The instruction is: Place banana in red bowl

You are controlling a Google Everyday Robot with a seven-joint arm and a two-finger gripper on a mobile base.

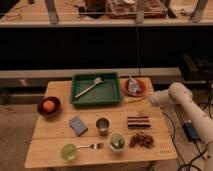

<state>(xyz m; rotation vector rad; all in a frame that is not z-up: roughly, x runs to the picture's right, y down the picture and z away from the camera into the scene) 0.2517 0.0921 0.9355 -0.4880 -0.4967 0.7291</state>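
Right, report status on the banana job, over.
Pincer open, just right of small yellow banana on wooden table. Shallow orange-red bowl behind holds grey-blue object.

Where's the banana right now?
The banana lies on the table's right side, just in front of the red bowl, beside the green tray's corner; the gripper is just right of it.

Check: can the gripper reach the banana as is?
Likely yes: the gripper sits just beside the banana, nothing between them; the red bowl lies behind the banana, out of the way.
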